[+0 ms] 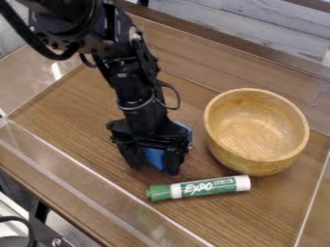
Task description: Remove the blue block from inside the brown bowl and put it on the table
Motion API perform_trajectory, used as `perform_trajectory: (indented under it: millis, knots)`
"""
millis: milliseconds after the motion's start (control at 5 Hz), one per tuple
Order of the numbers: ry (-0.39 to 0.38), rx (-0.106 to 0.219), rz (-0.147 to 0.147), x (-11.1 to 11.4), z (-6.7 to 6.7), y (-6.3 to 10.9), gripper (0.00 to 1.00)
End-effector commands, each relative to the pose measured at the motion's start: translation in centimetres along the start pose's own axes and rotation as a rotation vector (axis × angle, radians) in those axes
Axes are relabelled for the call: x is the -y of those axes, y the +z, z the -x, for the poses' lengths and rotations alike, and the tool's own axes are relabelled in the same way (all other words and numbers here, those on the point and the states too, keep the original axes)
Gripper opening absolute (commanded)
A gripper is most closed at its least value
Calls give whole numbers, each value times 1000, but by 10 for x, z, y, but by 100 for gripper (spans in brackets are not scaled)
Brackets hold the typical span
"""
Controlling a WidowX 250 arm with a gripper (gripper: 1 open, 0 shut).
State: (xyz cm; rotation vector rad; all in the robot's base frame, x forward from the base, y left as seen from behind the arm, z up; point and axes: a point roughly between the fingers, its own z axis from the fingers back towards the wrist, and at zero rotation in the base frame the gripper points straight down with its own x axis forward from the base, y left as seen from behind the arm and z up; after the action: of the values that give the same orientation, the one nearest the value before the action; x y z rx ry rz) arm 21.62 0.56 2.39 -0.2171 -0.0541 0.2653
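The blue block point(156, 158) stands on the table point(71, 125), just left of the brown bowl point(253, 157). Nothing lies inside the bowl. My gripper point(153, 162) points down over the block with its black fingers point(131, 157) one on each side of it. Both fingertips reach down near the tabletop. The jaws are closed on the block and I see no clear gaps between them and the block. Most of the block is hidden behind the fingers.
A white marker with a green cap point(198, 188) lies on the table just in front of the gripper and bowl. Low clear acrylic walls point(77, 198) border the tabletop at the front and left. The black arm point(110, 53) rises to the upper left.
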Motion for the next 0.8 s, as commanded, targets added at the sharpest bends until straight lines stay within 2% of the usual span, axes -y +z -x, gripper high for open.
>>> perform_trajectory:
  millis: [0, 200, 600]
  knots:
    - [-15, 34, -3, 2, -8, 7, 0]
    - [-17, 35, 2, 5, -11, 15, 100]
    - [-17, 56, 28, 12, -19, 41, 100]
